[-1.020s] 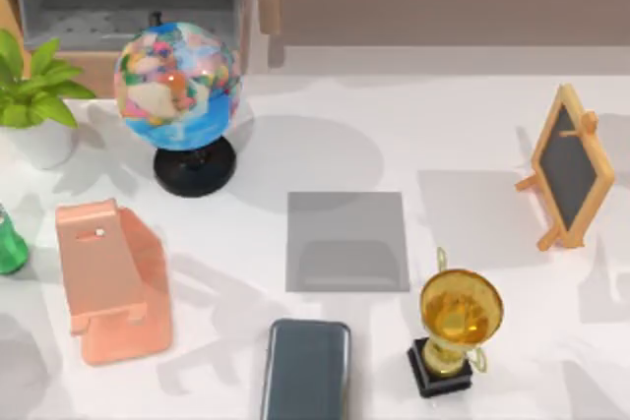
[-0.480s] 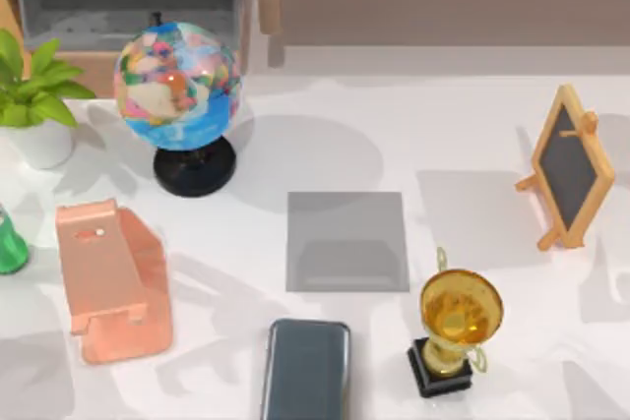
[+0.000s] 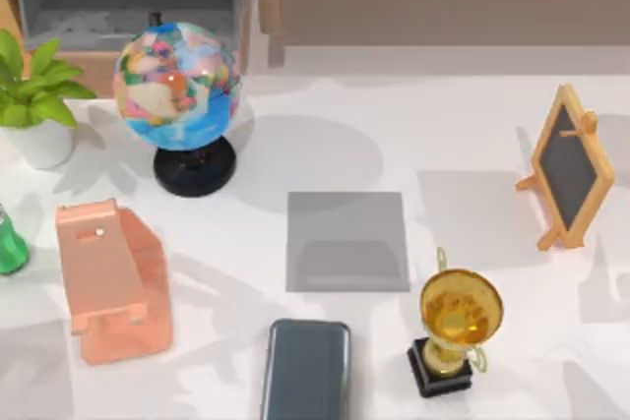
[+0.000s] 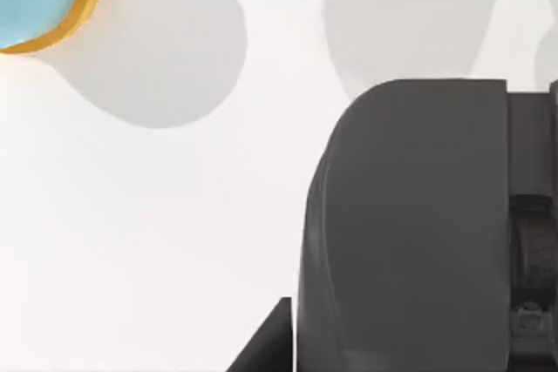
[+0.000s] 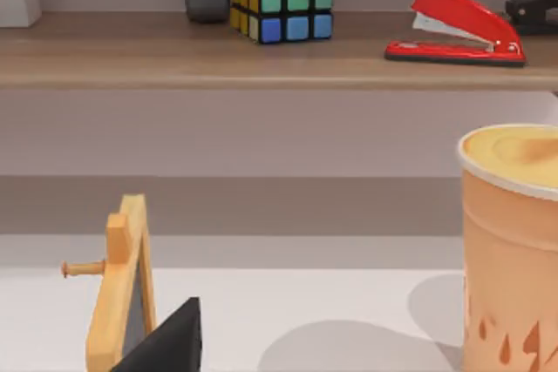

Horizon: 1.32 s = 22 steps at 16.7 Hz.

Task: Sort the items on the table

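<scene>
The slate-grey smartphone lies flat at the front middle of the white table, its near end cut off by the frame's edge. In the left wrist view a dark grey rounded mouse with a wheel-like groove along one side lies on the table, very close to the camera. A dark wedge of my left gripper shows beside it. A dark wedge of my right gripper shows in front of the small chalkboard easel.
A grey square mat lies mid-table, with a salmon phone stand at the left. A globe stands behind the phone stand; a plant and a green bottle stand farther left. The gold trophy and the easel are right. A paper cup stands near the right gripper.
The arm shadows at the table's front left have shifted. Nothing on the table has moved.
</scene>
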{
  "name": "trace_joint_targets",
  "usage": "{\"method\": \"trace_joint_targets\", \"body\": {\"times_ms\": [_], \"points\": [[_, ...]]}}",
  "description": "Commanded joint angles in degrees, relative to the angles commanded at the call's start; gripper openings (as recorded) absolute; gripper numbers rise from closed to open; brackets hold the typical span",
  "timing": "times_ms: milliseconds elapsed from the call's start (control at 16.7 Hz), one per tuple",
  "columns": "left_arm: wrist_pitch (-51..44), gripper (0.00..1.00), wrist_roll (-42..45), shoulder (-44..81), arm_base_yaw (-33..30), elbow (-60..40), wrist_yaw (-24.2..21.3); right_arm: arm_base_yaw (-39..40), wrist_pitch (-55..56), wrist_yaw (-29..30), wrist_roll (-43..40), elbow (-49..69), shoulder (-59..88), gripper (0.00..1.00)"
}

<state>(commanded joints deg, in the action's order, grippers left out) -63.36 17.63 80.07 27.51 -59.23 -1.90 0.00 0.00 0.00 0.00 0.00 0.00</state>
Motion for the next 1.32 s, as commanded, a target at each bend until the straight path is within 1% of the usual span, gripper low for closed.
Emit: {"method": "trace_joint_targets", "body": {"times_ms": [120,240,360,540,720,840,1020,1140,1320], "points": [[0.07,0.00,-3.35,-0.16,-4.99,-4.76,-1.80,0.00,0.00,0.00,0.00,0.00,0.00,1.00],[-0.26,0.00,-7.97,0.81,-11.84,-10.64,-3.97,0.00,0.00,0.00,0.00,0.00,0.00,1.00],[-1.02,0.00,-13.73,3.41,-20.14,-16.98,-6.24,0.00,0.00,0.00,0.00,0.00,0.00,1.00],[-2.75,0.00,-23.87,10.45,-33.95,-26.66,-9.04,0.00,0.00,0.00,0.00,0.00,0.00,1.00],[-4.24,0.00,-34.54,20.48,-47.25,-35.72,-10.04,0.00,0.00,0.00,0.00,0.00,0.00,1.00],[-4.68,0.00,-41.27,28.49,-54.67,-40.84,-9.20,0.00,0.00,0.00,0.00,0.00,0.00,1.00],[-4.35,0.00,-49.71,41.01,-62.53,-46.63,-5.66,0.00,0.00,0.00,0.00,0.00,0.00,1.00],[-3.61,0.00,-53.79,47.97,-65.94,-49.52,-2.56,0.00,0.00,0.00,0.00,0.00,0.00,1.00],[-2.42,0.00,-57.32,54.23,-68.76,-52.31,1.32,0.00,0.00,0.00,0.00,0.00,0.00,1.00]]}}
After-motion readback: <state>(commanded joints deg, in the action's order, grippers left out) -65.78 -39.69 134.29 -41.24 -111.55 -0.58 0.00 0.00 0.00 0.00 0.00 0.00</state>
